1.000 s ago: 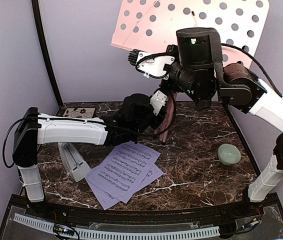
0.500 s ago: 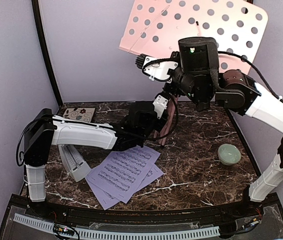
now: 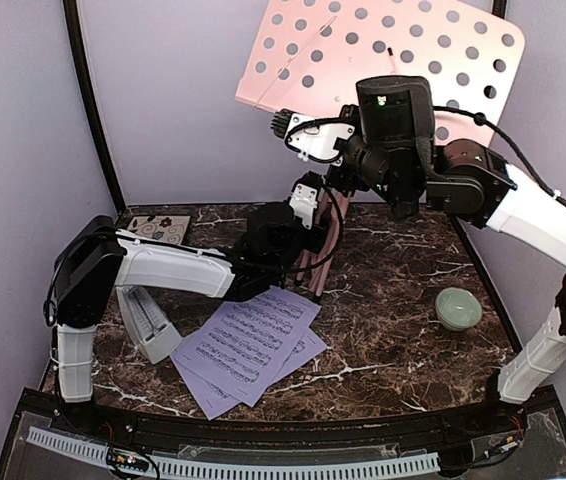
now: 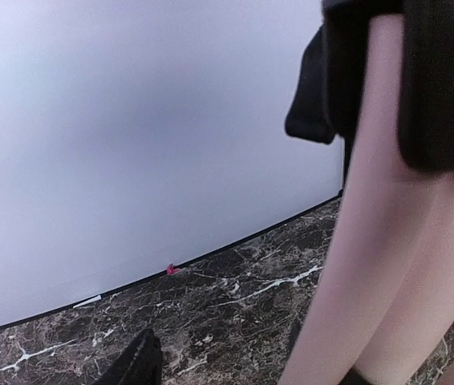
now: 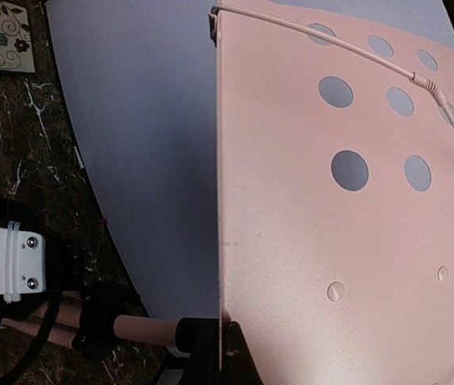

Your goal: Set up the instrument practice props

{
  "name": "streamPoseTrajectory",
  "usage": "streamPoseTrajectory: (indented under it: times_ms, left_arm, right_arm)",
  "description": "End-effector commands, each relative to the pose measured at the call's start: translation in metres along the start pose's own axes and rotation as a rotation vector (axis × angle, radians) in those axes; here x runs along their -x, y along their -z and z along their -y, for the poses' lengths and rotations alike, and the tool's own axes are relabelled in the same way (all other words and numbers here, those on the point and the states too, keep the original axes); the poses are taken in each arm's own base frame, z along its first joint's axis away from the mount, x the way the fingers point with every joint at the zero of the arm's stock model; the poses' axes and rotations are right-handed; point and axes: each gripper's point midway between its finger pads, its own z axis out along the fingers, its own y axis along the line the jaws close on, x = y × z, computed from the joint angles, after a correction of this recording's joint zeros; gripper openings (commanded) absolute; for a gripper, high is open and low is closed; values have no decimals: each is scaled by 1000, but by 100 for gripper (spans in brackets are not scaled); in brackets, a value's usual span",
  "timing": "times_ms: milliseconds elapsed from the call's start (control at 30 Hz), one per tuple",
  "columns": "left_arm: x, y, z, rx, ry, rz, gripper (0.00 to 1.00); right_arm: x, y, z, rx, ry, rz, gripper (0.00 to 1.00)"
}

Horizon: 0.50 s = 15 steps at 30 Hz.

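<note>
The stand (image 3: 383, 60) is standing at the far middle of the table (image 3: 393, 300). Its perforated panel is tilting high against the back wall, and its bunched legs are reaching down to the marble. The left gripper (image 3: 301, 218) is sitting low around those legs, with a pink tube passing between its fingers (image 4: 443, 80). The blur is hiding whether they are pressing it or standing loose. The right gripper (image 5: 211, 357) is clamping shut on the panel's lower edge, above the left one. Two overlapping pages (image 3: 248, 345) are lying nearer, apart from both grippers. The metronome (image 3: 148, 322) is sitting near left under the left arm. A bowl (image 3: 459, 307) is resting right, a tile (image 3: 158, 228) far left.
</note>
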Motion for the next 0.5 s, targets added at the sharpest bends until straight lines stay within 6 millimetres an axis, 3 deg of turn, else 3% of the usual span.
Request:
streamPoseTrajectory:
  times_ms: [0,233,367,467]
  left_arm:
    - [25,-4,4,-40,90,116,52]
    - [8,-8,13,-63,-89,71,24]
    - [-5,-9,15,-51,-234,56,1]
    - [-9,-8,13,-24,-307,70,0]
  right_arm:
    - [29,24,76,-165,-295,177,0]
    - [37,17,76,-171,-259,185,0]
    - [43,15,82,-188,-241,196,0]
    - [47,18,95,-214,-239,206,0]
